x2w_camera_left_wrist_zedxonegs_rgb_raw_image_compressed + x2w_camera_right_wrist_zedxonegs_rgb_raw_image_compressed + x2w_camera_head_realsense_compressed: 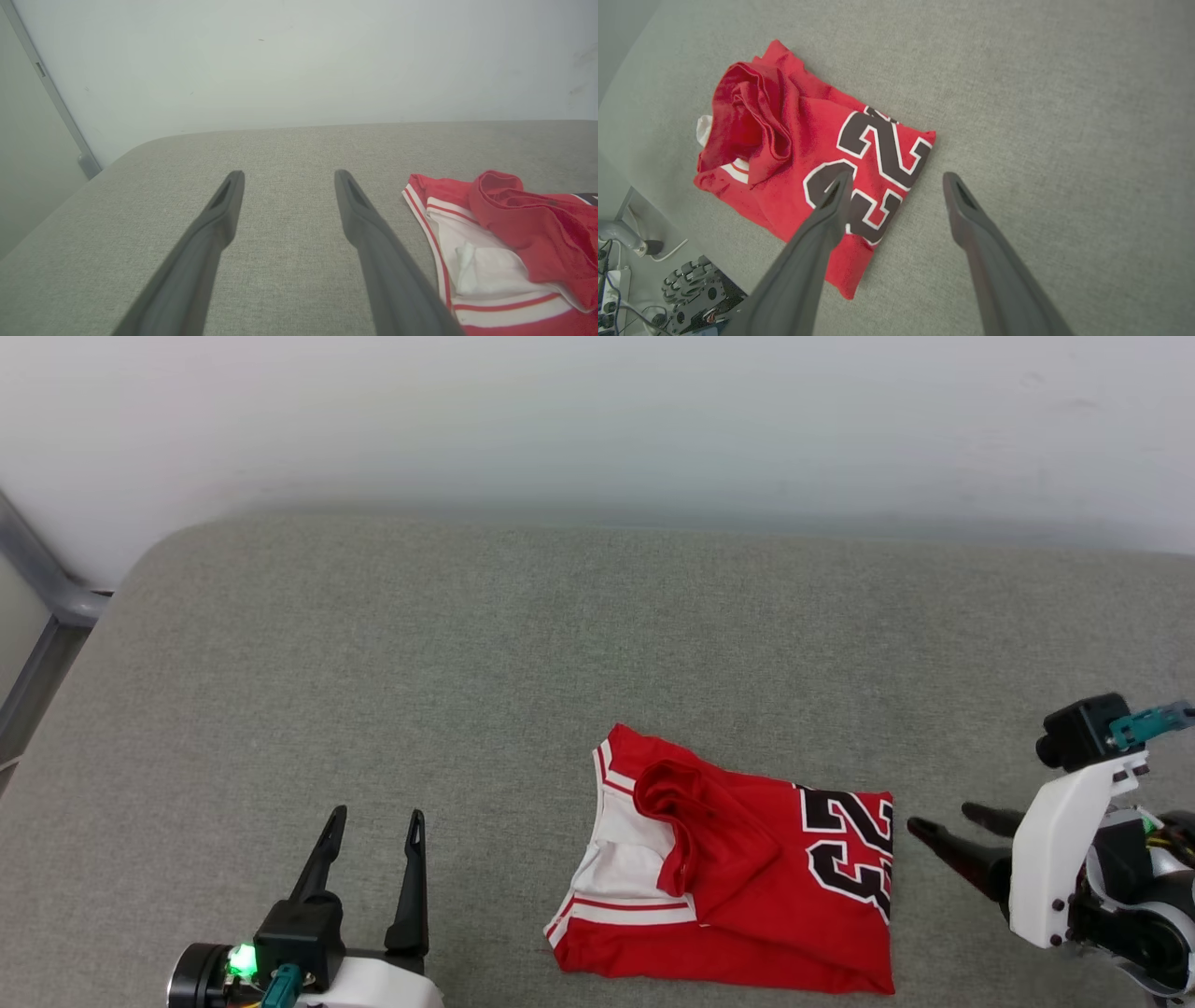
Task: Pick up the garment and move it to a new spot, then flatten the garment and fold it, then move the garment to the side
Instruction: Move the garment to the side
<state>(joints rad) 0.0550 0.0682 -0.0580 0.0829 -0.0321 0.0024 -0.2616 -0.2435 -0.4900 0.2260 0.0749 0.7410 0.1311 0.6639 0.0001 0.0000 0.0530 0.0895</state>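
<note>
The garment (747, 877) lies folded into a rough rectangle on the grey padded surface, near its front edge and right of centre. It is red with white panels and striped trim on its left side (486, 266), and black white-edged numbers on its right part (873, 172). A loose red fold bunches on top. My left gripper (373, 826) stands open to the left of the garment, apart from it, with nothing between its fingers. My right gripper (948, 826) is open just right of the garment's edge, fingers pointing at it; in its wrist view one finger (831, 200) overlaps the numbers.
The grey padded surface (467, 663) stretches wide to the left and back, ending at a pale wall. A grey metal frame (47, 607) runs at the far left. Below the front edge, the right wrist view has cables and the robot's wheeled base (691, 294).
</note>
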